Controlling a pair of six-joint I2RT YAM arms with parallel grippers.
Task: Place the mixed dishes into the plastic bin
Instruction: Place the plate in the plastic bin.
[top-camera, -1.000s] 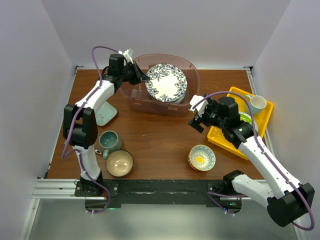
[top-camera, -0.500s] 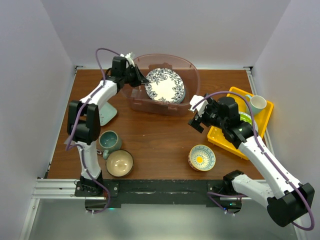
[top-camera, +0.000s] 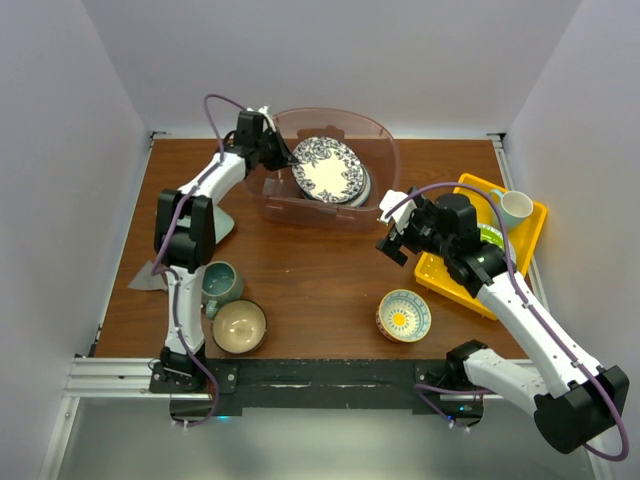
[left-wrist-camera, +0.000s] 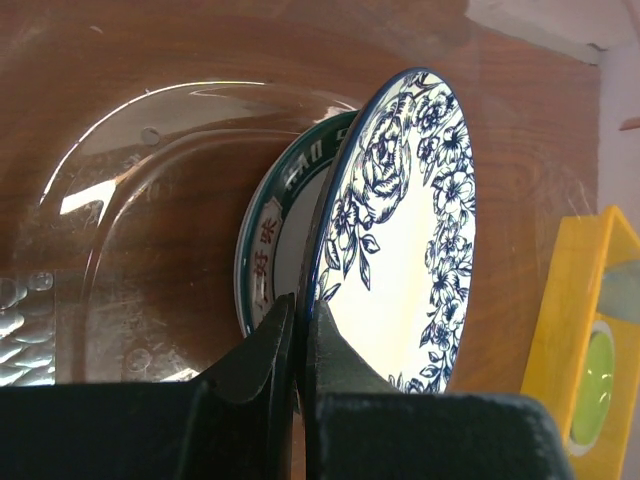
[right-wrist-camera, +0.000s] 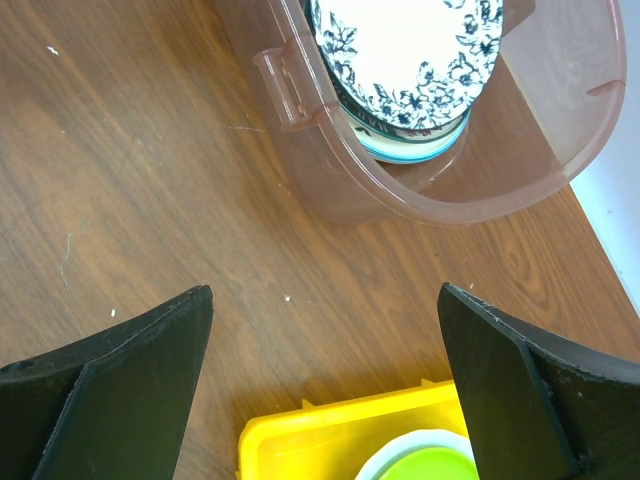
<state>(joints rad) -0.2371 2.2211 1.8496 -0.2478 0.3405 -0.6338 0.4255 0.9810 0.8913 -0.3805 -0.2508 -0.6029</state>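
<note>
Closest to us, at about 7 o'clock on the brown wooden tabletop (top-camera: 320, 270), sits the tan round ceramic bowl (top-camera: 239, 326). The teal ceramic mug (top-camera: 220, 283) is just beyond it at its 11 o'clock. Over at 5 o'clock there's the small round bowl with a yellow-and-blue pattern inside (top-camera: 404, 315), all on its own.

A bit further in, the right gripper (top-camera: 385, 228) (right-wrist-camera: 322, 300) hangs over bare wood around 3 o'clock from the middle. Its fingers are spread wide and there's nothing between them. Just to its right is the flat yellow rectangular plastic tray (top-camera: 525, 240) (right-wrist-camera: 300, 440) with the lime-green plate with white rim (top-camera: 490, 235) (right-wrist-camera: 420, 468) on it. A pale mint-and-white mug (top-camera: 513, 207) sits at the tray's far corner.

Up at 12 o'clock is the large translucent pinkish-brown plastic bin (top-camera: 385, 135) (left-wrist-camera: 150, 180) (right-wrist-camera: 330, 180). The left gripper (top-camera: 283, 158) (left-wrist-camera: 300, 300) reaches in over the bin's 9 o'clock side, pinched tight on the rim of the blue-patterned white round plate (top-camera: 327, 168) (left-wrist-camera: 410, 230) (right-wrist-camera: 410, 40). That plate is inside the bin, tilted, with its face upward. Right behind it in the left wrist view is a white plate with a green rim and red marks (left-wrist-camera: 262, 240) (right-wrist-camera: 400, 150), also in the bin. We can't quite tell if the two are touching.
</note>
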